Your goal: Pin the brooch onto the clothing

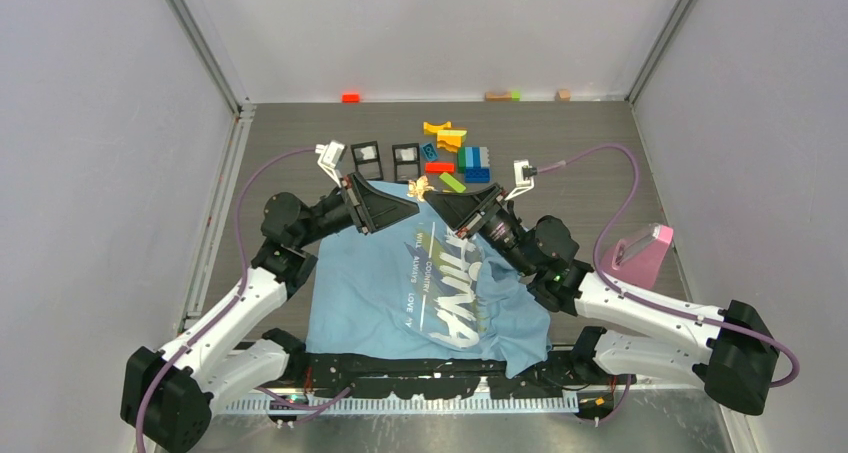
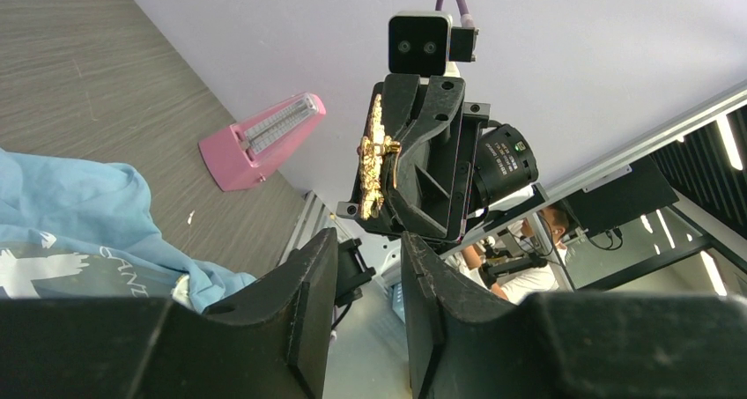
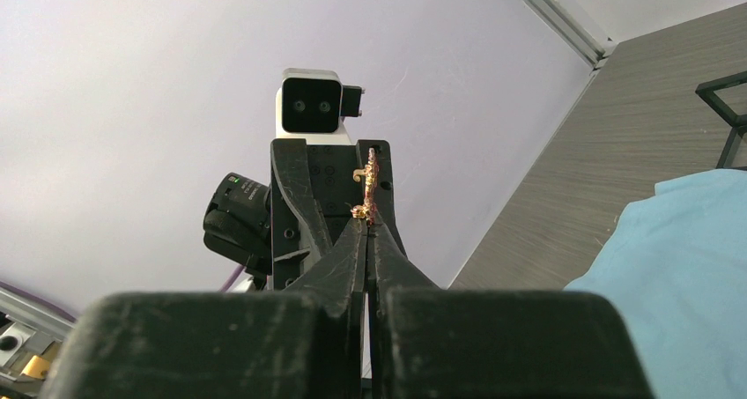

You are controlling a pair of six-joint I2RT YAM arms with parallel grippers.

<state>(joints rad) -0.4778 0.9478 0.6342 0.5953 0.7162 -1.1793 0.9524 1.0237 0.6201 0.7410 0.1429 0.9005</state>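
Blocks (image 1: 460,158) lie beyond the clothing (image 1: 400,283); right gripper (image 3: 367,229) pinches the brooch (image 3: 368,188), left gripper (image 2: 370,245) opposite, narrowly parted, empty.

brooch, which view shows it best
Left wrist: the brooch shows its narrow gold edge, outline clear. Right wrist sees it edge-on, pinched by the right gripper. Top external shows only a small gold speck.

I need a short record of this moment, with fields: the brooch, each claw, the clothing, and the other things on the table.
brooch: gold-coloured, held up near the far edge of the shirt
right claw: shut on the brooch
left claw: open, pointed at the brooch
clothing: light blue T-shirt, lying on the table, print up
other things: coloured blocks beyond the shirt; pink object on the right
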